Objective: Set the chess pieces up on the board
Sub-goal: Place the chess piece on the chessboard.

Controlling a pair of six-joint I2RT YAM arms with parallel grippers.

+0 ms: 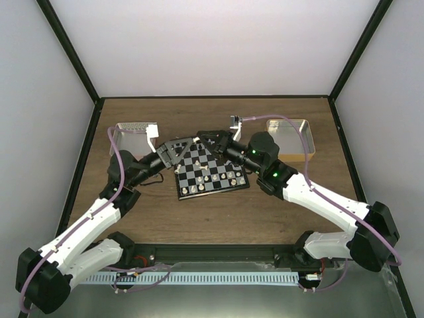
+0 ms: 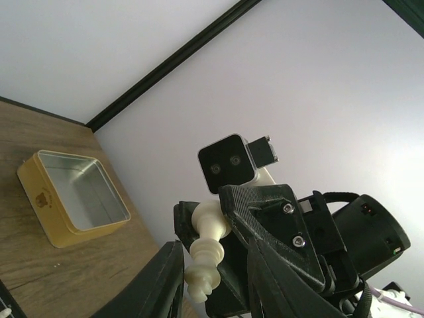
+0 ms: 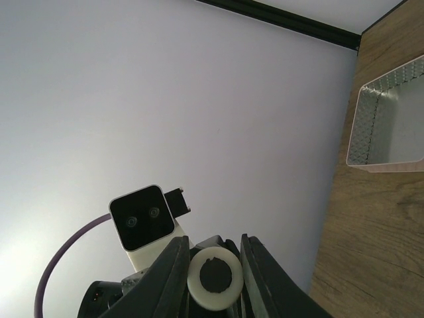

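Chess piece [image 2: 207,248] hung over the board [image 1: 199,182], toward the far edge of the tabletop [image 1: 212,109].
Right gripper [image 3: 213,255] was clamped on it; left gripper [image 2: 213,271] stood apart; the emblem on the tin [image 2: 73,235] was illegible.

Counted on the table — one board, two trays, two arms.

There is one board [image 1: 192,173], chequered black and white. The metal trays number two: one silver tray [image 1: 129,126] with a dimpled wall and one gold tin [image 1: 291,129]. There are two robot arms, the left arm [image 1: 86,225] and the right arm [image 1: 324,199], and each carries one camera, so the left wrist camera [image 3: 142,217] and the right wrist camera [image 2: 227,163] make two. One lone cream piece [image 2: 207,248] is up off the squares. The cream chess pieces [image 1: 222,176] standing on the board are too small for a firm count — roughly ten.
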